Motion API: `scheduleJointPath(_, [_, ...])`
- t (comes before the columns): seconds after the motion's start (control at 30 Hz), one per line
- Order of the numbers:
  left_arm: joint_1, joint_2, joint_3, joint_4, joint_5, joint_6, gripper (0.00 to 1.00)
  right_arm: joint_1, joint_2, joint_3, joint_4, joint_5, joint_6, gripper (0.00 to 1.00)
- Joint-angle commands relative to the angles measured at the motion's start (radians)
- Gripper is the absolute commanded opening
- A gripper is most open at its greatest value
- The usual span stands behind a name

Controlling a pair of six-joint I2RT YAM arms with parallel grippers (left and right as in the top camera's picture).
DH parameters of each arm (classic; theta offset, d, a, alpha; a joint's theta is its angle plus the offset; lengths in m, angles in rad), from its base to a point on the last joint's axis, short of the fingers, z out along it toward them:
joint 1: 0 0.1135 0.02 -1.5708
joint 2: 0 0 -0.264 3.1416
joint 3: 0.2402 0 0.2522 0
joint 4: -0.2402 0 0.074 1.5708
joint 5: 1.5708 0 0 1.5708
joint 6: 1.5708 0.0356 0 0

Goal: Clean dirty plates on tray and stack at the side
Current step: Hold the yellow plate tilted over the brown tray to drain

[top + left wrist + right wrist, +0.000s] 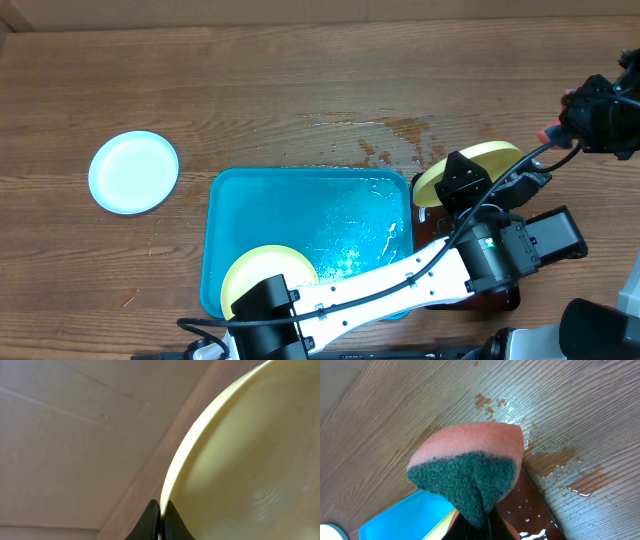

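Left gripper (159,512) is pinched tight on the rim of a pale yellow plate (478,162), held tilted in the air at about four o'clock, over the dark red-brown tray (532,510). Right gripper (570,120) hangs at two o'clock, jaws clamped on a pink-and-green sponge (470,460). The turquoise tray (310,195) sits wet at six o'clock, with a second yellow plate (265,272) in its near-left corner. The mint-blue plate (133,172) rests on the table at nine o'clock, well apart. Water puddles (395,140) glisten just past the tray.
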Motion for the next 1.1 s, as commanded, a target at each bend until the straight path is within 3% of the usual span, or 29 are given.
scheduleJointPath(0.0, [-0.009, 0.007, 0.03, 0.026, -0.042, 0.043, 0.04, -0.004, -0.018, 0.029, 0.003, -0.015, -0.005, 0.04])
scheduleJointPath(0.3, [-0.011, 0.026, 0.03, 0.047, -0.056, 0.048, 0.04, -0.004, -0.018, 0.029, 0.0, -0.025, -0.008, 0.04])
scheduleJointPath(0.6, [-0.01, 0.031, 0.03, 0.061, -0.189, 0.061, 0.04, -0.004, -0.018, 0.029, -0.001, -0.032, -0.008, 0.04])
scheduleJointPath(0.77, [-0.014, 0.031, 0.03, 0.057, -0.166, 0.06, 0.04, -0.004, -0.018, 0.029, -0.002, -0.032, -0.008, 0.04])
scheduleJointPath(1.07, [-0.053, 0.031, 0.03, 0.051, 0.095, 0.045, 0.04, -0.004, -0.018, 0.029, 0.003, -0.032, -0.008, 0.04])
